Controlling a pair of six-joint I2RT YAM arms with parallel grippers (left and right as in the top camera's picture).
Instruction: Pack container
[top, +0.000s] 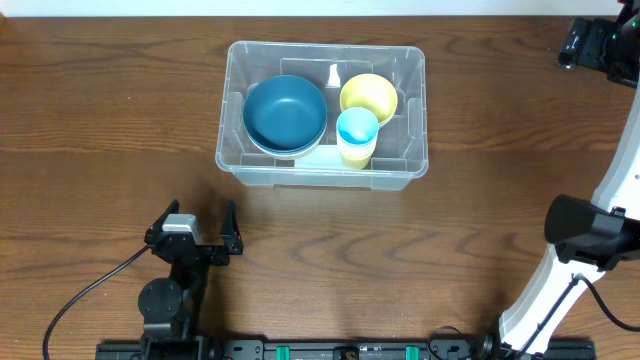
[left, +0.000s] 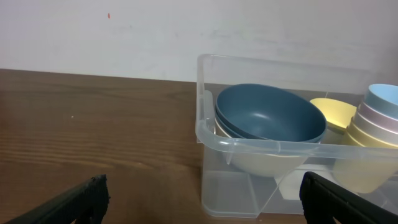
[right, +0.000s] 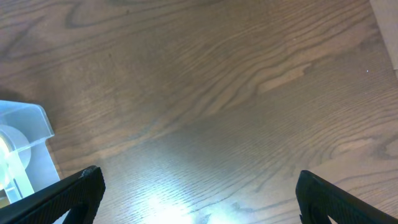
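Several nested bowls (top: 286, 113), cups (top: 357, 135) in container (top: 300, 46); left pincer (top: 198, 222), right pincer (right: 199, 180) both spread.

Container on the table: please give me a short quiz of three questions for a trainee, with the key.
1. True or false: the container holds nothing.
2. Where is the dark blue bowl? A) in the left half of the container, overhead view; B) in the right half; C) on the table.
3. Fill in: the left gripper is ____ (open or shut).
Key: 1 false; 2 A; 3 open.
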